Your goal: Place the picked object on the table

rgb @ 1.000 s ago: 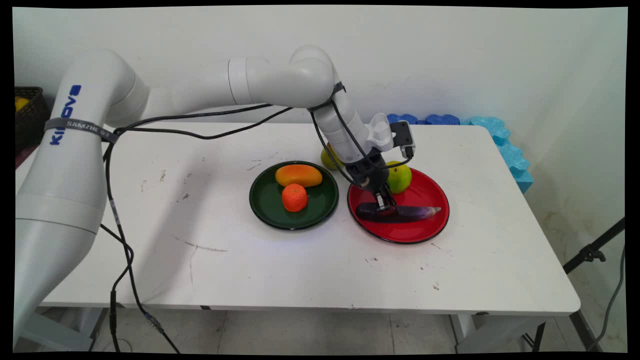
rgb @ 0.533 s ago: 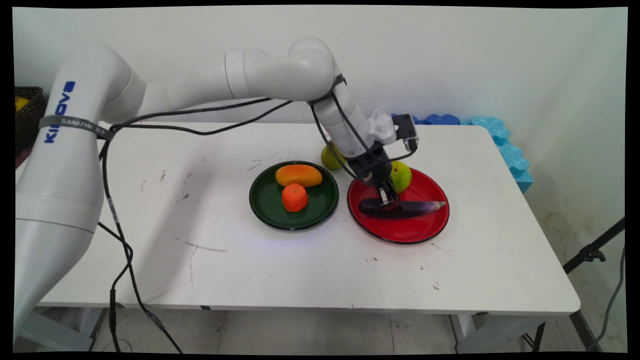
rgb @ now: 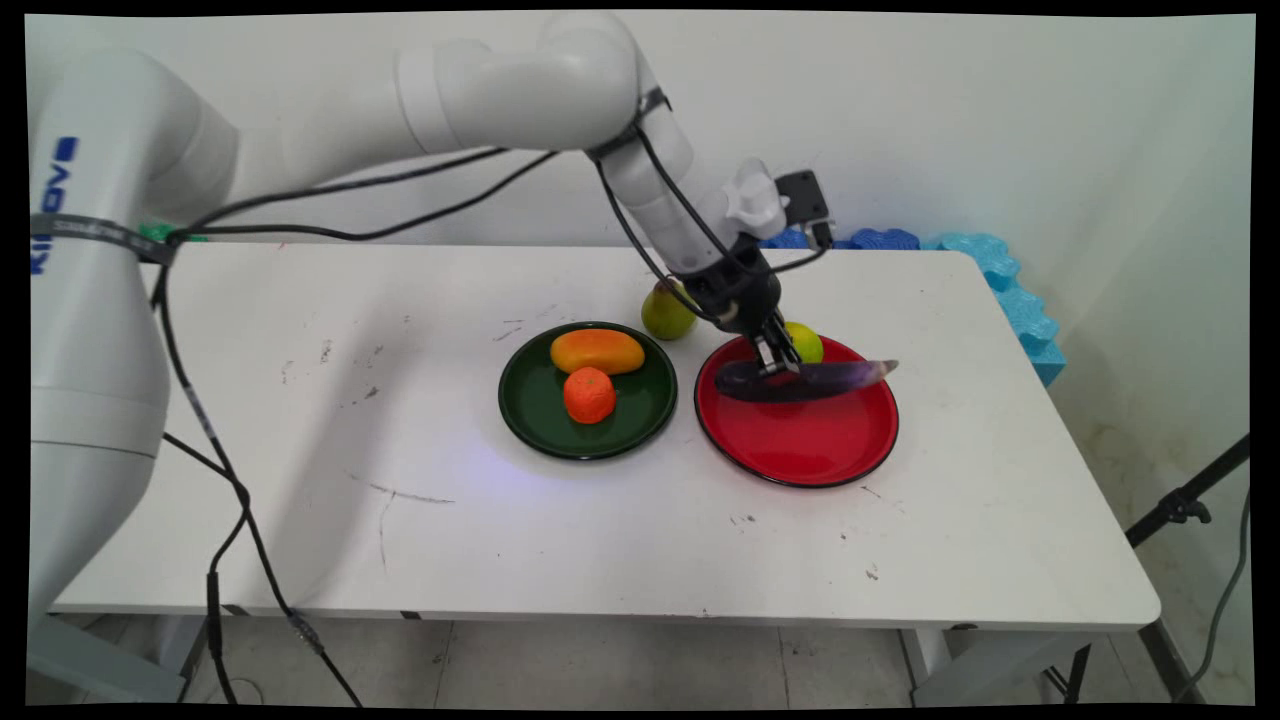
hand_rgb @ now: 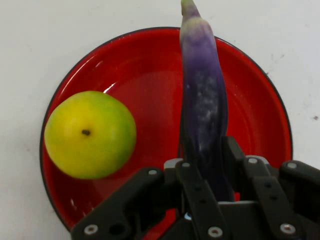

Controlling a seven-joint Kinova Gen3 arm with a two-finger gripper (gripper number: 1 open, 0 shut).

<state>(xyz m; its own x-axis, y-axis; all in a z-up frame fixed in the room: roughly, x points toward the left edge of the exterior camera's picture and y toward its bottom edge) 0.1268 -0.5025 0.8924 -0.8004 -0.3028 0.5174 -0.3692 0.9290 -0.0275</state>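
Observation:
My gripper [rgb: 775, 360] [hand_rgb: 207, 172] is shut on a long purple eggplant [rgb: 805, 380] [hand_rgb: 202, 100], holding it near its thick end. The eggplant hangs level a little above the red plate [rgb: 800, 455] [hand_rgb: 255, 115], its pale tip pointing right in the main view. A yellow-green round fruit [rgb: 806, 342] [hand_rgb: 90, 134] rests on the far part of the red plate, partly hidden behind my gripper in the main view.
A dark green plate [rgb: 530, 410] to the left carries an orange-yellow mango [rgb: 597, 351] and a tangerine [rgb: 589, 394]. Another green fruit [rgb: 667, 313] lies on the table behind the plates. Blue foam pieces [rgb: 1000, 275] line the far right edge.
The gripper has risen with the eggplant, lifting it off the red plate. The arm has drawn up and back.

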